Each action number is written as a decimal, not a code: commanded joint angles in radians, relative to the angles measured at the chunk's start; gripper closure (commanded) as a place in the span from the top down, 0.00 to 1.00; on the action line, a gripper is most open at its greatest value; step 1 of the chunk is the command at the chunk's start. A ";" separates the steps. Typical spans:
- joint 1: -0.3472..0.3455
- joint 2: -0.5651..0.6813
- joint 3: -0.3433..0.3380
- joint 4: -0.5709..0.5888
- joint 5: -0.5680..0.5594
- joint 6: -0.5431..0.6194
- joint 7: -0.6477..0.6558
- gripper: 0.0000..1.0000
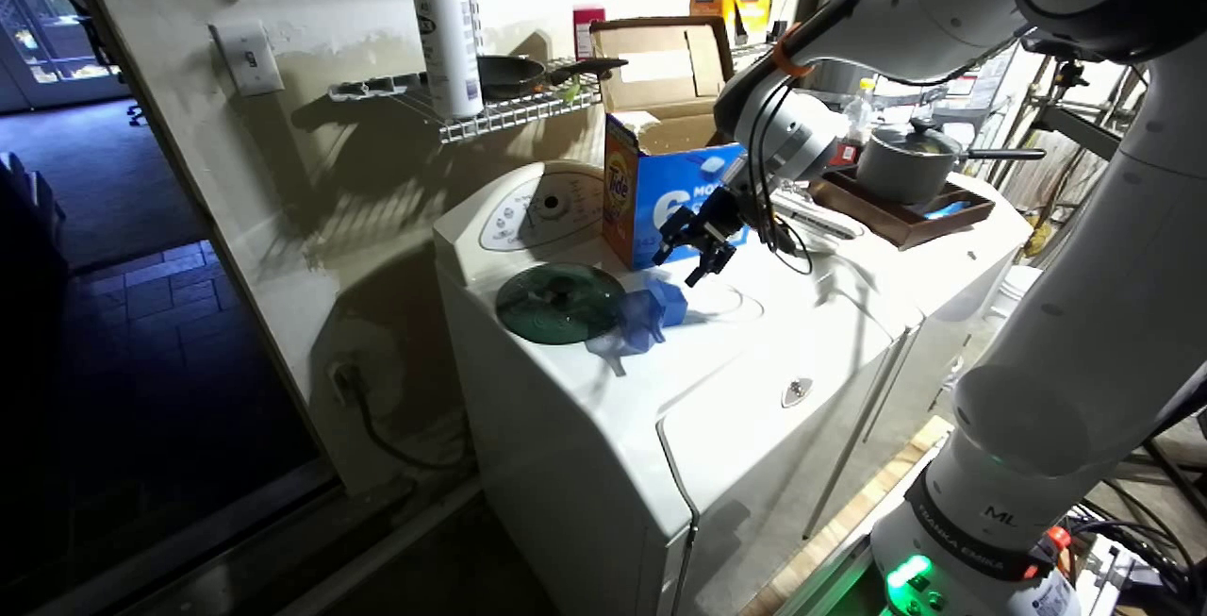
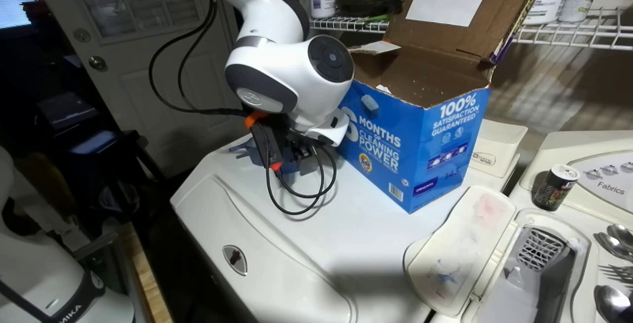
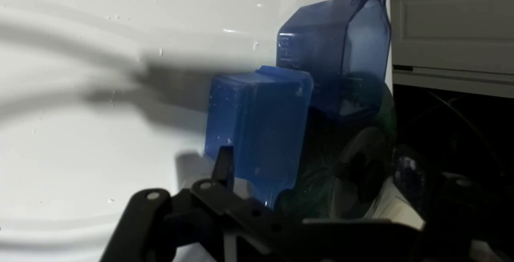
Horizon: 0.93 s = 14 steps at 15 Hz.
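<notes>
In an exterior view: holding the gripper (image 1: 677, 269) tilted down over the counter (image 1: 717, 344), spread wide with nothing pinched, probably angled so as to face the blue scoop (image 1: 669, 301) resting just below. Set close beside that on the counter: a paler translucent scoop (image 1: 643, 324), overlapping in line of sight the edge of a dark green disc (image 1: 552, 312); likely grouped to save room. Standing upright behind, in both exterior views: a detergent box (image 1: 666, 193), with lid (image 1: 660, 59) folded back, presumably left so for ready access inside.

In an exterior view: mostly the robot's wrist (image 2: 277, 70), in front of the gripper and much of the scoops, so impossible to tell the spread from here. With cables (image 2: 220, 112) in loose loops nearby, perhaps slack to let the wrist turn freely.

In the wrist view: fingers (image 3: 224, 167) well apart, with the blue scoop ahead and nearest to one of them; no firm contact to be seen. Apparently lying with handle (image 3: 267, 191) toward the gripper, opposite in direction to the paler scoop's, possibly so turned to fit both side by side.
</notes>
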 commanded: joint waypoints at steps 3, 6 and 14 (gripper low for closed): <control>0.047 -0.046 0.031 -0.020 -0.159 0.111 0.208 1.00; 0.070 -0.057 0.047 -0.024 -0.329 0.199 0.395 1.00; 0.089 -0.035 0.068 0.013 -0.643 0.147 0.721 1.00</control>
